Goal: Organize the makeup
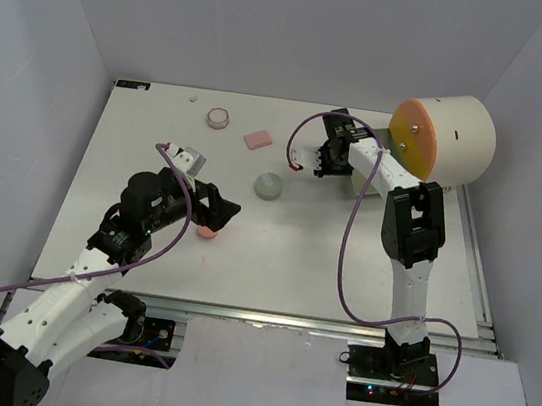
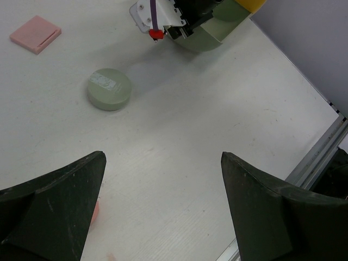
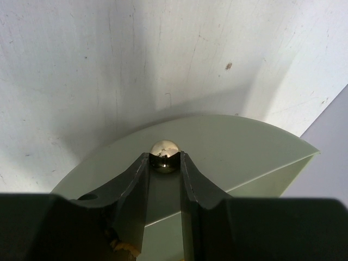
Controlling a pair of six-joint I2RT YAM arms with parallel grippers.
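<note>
My left gripper (image 1: 217,212) is open and empty, hovering well above a pink disc (image 1: 206,231). In the left wrist view (image 2: 163,206) only a pink sliver of the disc (image 2: 95,213) shows beside the left finger. A grey-green round compact (image 1: 269,187) (image 2: 109,88) lies mid-table. A pink rectangular pad (image 1: 258,140) (image 2: 35,33) and a small round jar (image 1: 219,117) lie farther back. My right gripper (image 1: 330,159) (image 3: 165,163) is shut on the gold ball knob (image 3: 165,151) of a pale green drawer (image 3: 244,147) (image 2: 209,33) pulled out of the cream case.
The large cream drum-shaped case with orange front (image 1: 442,136) stands at the back right. A small grey boxy part of my left gripper sits beside the left arm's cable. A tiny pale object (image 1: 195,98) sits near the back edge. Walls enclose the table on three sides.
</note>
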